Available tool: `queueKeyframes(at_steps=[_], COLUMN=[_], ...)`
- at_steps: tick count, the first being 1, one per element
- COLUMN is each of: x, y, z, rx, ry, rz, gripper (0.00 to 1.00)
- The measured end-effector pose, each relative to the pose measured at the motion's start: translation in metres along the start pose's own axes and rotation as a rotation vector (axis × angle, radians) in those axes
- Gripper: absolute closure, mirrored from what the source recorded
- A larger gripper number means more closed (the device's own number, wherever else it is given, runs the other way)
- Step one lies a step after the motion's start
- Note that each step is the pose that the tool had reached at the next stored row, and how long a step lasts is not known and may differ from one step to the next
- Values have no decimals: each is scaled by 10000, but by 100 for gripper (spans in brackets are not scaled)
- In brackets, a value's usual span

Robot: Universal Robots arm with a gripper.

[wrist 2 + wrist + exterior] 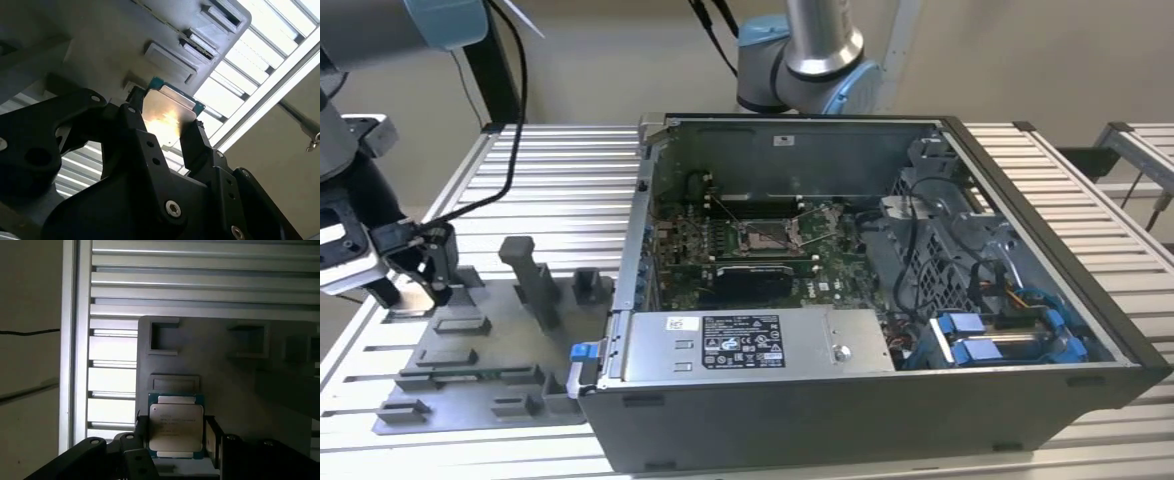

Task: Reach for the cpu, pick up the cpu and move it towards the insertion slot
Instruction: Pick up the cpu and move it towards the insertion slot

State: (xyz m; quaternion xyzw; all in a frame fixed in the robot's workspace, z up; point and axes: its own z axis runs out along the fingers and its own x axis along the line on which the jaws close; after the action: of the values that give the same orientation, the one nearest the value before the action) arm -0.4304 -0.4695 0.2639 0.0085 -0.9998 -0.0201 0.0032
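The cpu (176, 426), a silvery square plate with a green rim, sits between the two black fingers of my gripper (175, 436) in both wrist views. One finger (131, 120) presses on one edge of the cpu (167, 112) and the other finger (196, 142) on the opposite edge, so my gripper (163, 129) is shut on it. In the exterior view my gripper (407, 285) stands at the far left corner of the grey fixture plate (467, 385). The insertion slot (763, 237), a shiny metal frame on green board, lies inside the open computer case (854, 410), well to the exterior view's right.
Upright grey blocks (534, 280) rise from the fixture plate between my gripper and the case wall. An empty shallow recess (175, 382) lies just beyond the cpu. A power supply box (747, 345) and cable bundles (947, 260) crowd the case. A second arm's base (807, 60) stands behind it.
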Motion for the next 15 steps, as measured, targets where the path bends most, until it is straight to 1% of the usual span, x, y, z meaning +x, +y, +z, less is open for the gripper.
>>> queueKeyframes(at_steps=[6, 15], x=[1, 2], y=[5, 15], z=[-128, -372], rx=[-1, 0], ry=[0, 0], rz=[-1, 0], gripper=[100, 100])
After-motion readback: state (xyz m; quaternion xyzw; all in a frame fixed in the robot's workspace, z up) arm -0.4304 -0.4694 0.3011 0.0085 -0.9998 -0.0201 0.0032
